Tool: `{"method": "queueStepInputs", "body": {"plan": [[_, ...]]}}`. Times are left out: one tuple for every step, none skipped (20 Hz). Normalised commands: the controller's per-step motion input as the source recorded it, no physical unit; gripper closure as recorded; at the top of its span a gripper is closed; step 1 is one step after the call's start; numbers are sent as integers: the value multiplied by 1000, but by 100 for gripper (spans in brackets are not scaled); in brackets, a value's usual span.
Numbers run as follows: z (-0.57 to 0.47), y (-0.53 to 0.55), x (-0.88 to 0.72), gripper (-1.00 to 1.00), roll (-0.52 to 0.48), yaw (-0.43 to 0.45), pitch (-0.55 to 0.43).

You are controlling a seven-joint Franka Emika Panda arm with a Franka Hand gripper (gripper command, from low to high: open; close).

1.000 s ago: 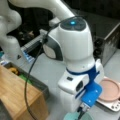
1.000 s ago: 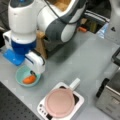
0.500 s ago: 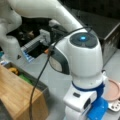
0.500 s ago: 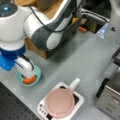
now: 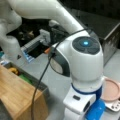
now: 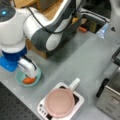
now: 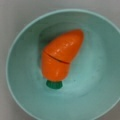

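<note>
The gripper (image 6: 29, 75) hung directly over the bowl (image 6: 20, 79) on the tabletop (image 6: 82, 60); 1 carrot (image 7: 61, 55) lay inside. Jaws' state: cannot tell.

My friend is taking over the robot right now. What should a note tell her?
End effector: low over the teal bowl at a front view's lower left; its fingers do not show in the wrist view.
Toy carrot: lying inside the bowl, green stub toward the wrist view's bottom, not held as far as can be seen.
Nearby: pink pan on the white hotplate, wooden box.
Done: carrot is in the bowl.
Left: lower the gripper and grasp the carrot.
</note>
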Motion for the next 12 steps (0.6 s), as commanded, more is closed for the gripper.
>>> {"method": "queueStepInputs", "body": {"plan": [[-194,-101,-90,-100,94,108,41],[-234,-120,-112,-100,95,119,-25],[-226,-138,-115,-100,97,119,-60],[-218,-147,-118,-100,97,115,-76],[-232,-156,-120,-100,103,109,-94],[-231,-158,-120,-100,108,100,-109],[-243,-160,-125,-100,114,91,-121],[-240,-150,-130,-100,116,84,-132],[-229,-134,-138,-100,122,78,-137],[-215,-114,-149,-100,124,70,-136],[-189,-84,-156,-100,127,64,-140],[-184,-71,-162,-100,127,61,-142]]}}
